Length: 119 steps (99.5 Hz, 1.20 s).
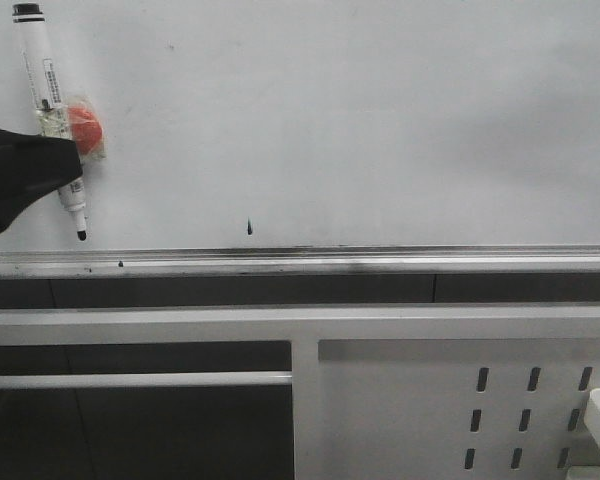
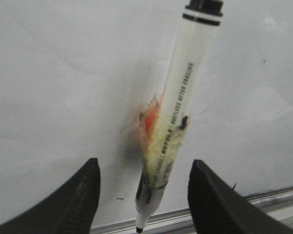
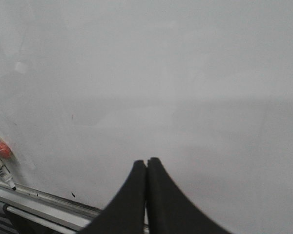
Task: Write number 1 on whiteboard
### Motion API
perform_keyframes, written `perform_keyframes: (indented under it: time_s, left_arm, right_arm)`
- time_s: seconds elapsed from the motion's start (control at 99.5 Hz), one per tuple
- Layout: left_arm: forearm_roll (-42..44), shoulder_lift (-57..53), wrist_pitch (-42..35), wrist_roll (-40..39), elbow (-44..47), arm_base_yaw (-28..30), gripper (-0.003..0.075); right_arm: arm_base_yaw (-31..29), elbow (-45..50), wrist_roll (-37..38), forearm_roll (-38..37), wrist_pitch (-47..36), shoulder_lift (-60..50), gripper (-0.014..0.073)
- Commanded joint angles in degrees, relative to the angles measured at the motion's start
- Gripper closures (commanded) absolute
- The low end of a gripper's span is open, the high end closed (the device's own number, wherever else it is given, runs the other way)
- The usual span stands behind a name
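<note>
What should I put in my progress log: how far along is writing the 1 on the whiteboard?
Done: nothing written. The whiteboard shows only a short drip mark, no long stroke.
In hand: the left claw is open, with a finger on each side of the marker but not clamped on it. The right claw is shut and empty.
Left: grip the marker and draw the stroke.

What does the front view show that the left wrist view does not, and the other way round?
Front only: the white metal panel with slotted holes. Left wrist only: both black fingers of the open left gripper, apart from the white marker pen. Both: that pen, the large white glossy whiteboard, its silver metal ledge.
</note>
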Motion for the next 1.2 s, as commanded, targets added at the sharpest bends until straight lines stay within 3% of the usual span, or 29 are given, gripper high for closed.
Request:
perform_keyframes:
  time_s: [0.0,0.482,0.552,0.713,0.824,0.974,1.185]
  left_arm:
    - [-0.41,-0.21,-5.48,0.1,-1.18,0.28,0.0354]
    - [1.78,3.96,-7.29,0.18,-4.48,0.28,0.0356]
    - [1.78,3.96,-7.58,0.18,-4.48,0.28,0.0412]
    - [2.04,3.96,-7.68,0.18,-4.37,0.28,0.0741]
    - [3.98,3.96,-7.67,0.18,-4.37,0.28,0.074]
    - [15.63,1.73,-7.56,-1.09,-4.37,-0.07,0.074]
    - [20.94,-10.18,0.42,-6.32,-5.75,-0.88,0.074]
  right_arm:
    - [-0.09,-1.42,0.0,-0.06,-3.22,0.28,0.0643]
    - [-0.09,-1.42,0.0,-0.06,-3.22,0.28,0.0643]
    - [-0.09,-1.42,0.0,-0.06,-3.22,0.28,0.0643]
    - [-0.09,-1.42,0.0,-0.06,-3.22,0.28,0.0643]
    - [-0.09,-1.42,0.0,-0.06,-3.22,0.28,0.0643]
    - [-0.09,-1.67,0.0,-4.05,-8.77,0.28,0.0643]
    - [-0.09,-1.77,0.0,-4.75,-9.29,0.28,0.0643]
